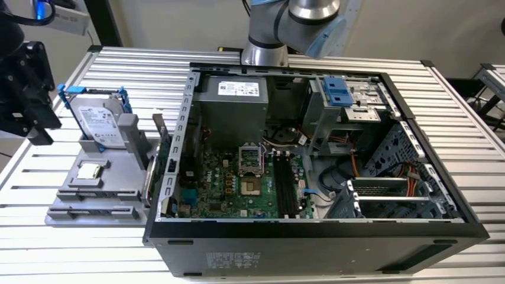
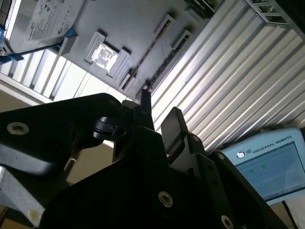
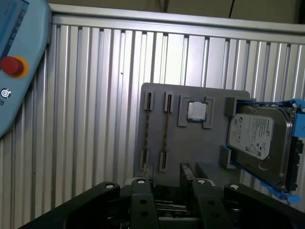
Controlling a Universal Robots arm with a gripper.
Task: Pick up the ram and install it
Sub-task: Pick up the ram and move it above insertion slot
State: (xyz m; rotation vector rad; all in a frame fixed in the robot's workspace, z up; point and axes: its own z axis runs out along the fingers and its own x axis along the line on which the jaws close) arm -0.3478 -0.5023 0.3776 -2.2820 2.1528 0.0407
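The ram [image 3: 166,131] stands on edge as a thin greenish strip between two pairs of supports on the grey holder [image 3: 190,143]. A second thin strip [image 3: 147,131] stands parallel beside it. In the second wrist view the ram [image 2: 147,50] is a dark line on the holder. My gripper [image 3: 172,183] hovers off the holder's left side, apart from the strips. It is open, with nothing between its black fingers [image 3: 143,191]. The second wrist view also shows the gripper [image 2: 159,112]. The motherboard's black slots [image 1: 285,186] lie inside the open computer case [image 1: 316,228].
A silver hard drive in a blue frame [image 3: 259,138] and a processor chip [image 3: 196,110] sit on the same holder [image 1: 94,198]. A card with a metal bracket [image 1: 160,148] stands against the case wall. A teach pendant [image 3: 16,62] lies on the ribbed metal table [image 3: 95,95].
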